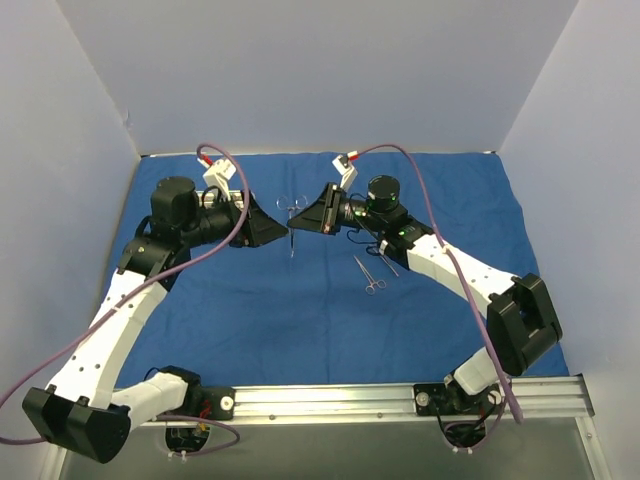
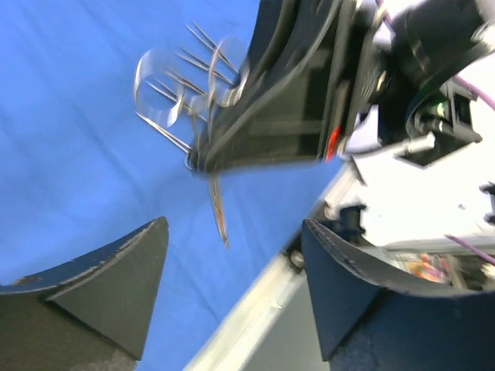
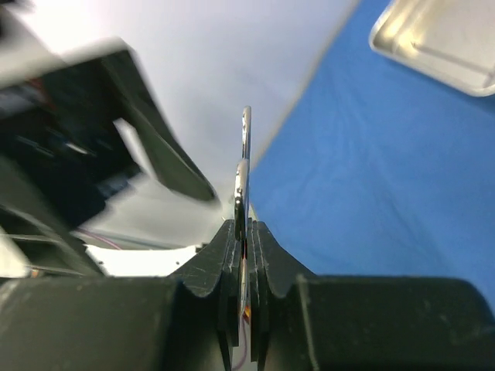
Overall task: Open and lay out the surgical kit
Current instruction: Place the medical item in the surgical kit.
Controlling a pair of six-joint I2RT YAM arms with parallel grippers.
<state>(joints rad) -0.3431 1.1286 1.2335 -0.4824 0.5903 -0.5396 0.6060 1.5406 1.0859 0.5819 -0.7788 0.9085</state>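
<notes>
The royal-blue cloth wrap (image 1: 260, 310) lies spread flat over the table. My right gripper (image 1: 318, 212) (image 3: 244, 228) is shut on a silver scissor-like instrument (image 1: 292, 222) (image 2: 219, 209) (image 3: 244, 158), which hangs above the cloth with its ring handles (image 2: 162, 85) away from me and its tip pointing down. My left gripper (image 1: 272, 228) (image 2: 236, 270) faces it from the left, open, its fingers (image 2: 116, 286) apart and touching nothing. A corner of the shiny steel tray (image 3: 441, 39) shows in the right wrist view.
Two more small instruments (image 1: 370, 275) lie on the cloth just right of centre, under the right arm. The aluminium rail (image 1: 400, 400) with both arm bases runs along the near edge. White walls enclose the table on three sides.
</notes>
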